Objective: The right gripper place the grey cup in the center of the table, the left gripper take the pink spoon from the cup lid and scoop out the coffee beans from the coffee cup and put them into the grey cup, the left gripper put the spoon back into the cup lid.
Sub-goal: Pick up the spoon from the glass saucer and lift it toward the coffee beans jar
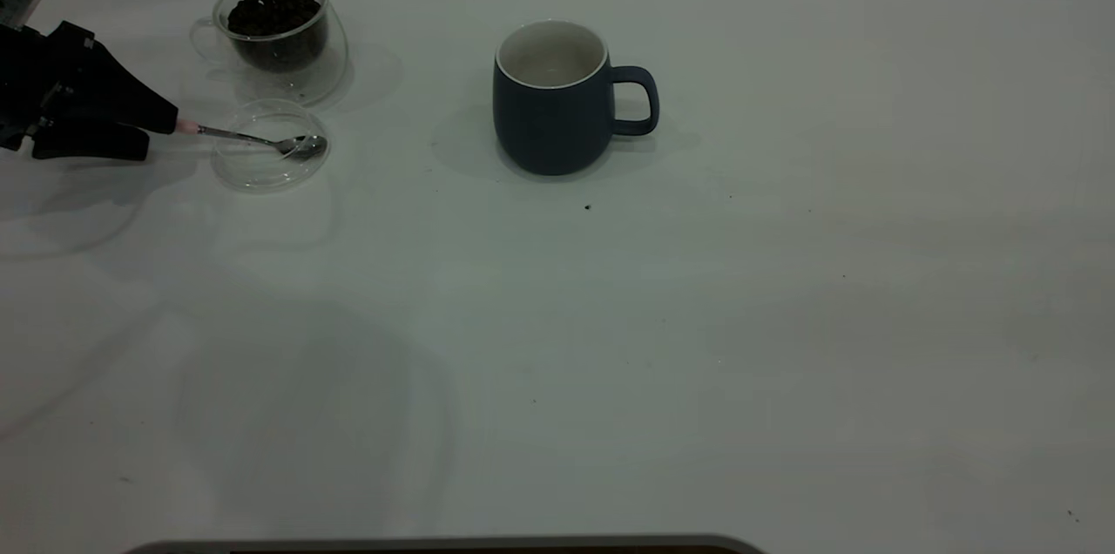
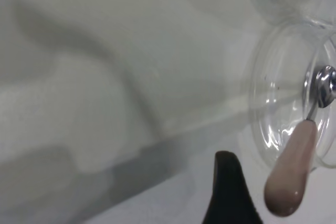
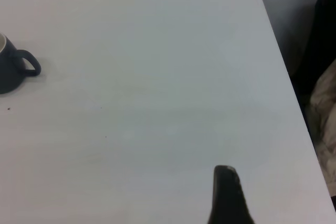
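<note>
The grey cup (image 1: 552, 105) stands upright near the table's middle, handle to the right, and also shows in the right wrist view (image 3: 8, 72). The coffee cup (image 1: 279, 36), full of coffee beans (image 1: 273, 12), stands at the back left. In front of it lies the cup lid (image 1: 261, 162). The pink spoon (image 1: 261, 139) rests with its bowl in the lid and its pink handle (image 2: 292, 177) sticking out leftward. My left gripper (image 1: 161, 136) is open at the handle's end. One finger (image 2: 227, 192) lies beside the handle, not touching. My right gripper is off the exterior view; one finger (image 3: 226, 190) shows, and it holds nothing.
The white table (image 1: 697, 319) carries a few dark specks, one just in front of the grey cup. The table's right edge (image 3: 286, 72) borders dark and beige objects beyond it.
</note>
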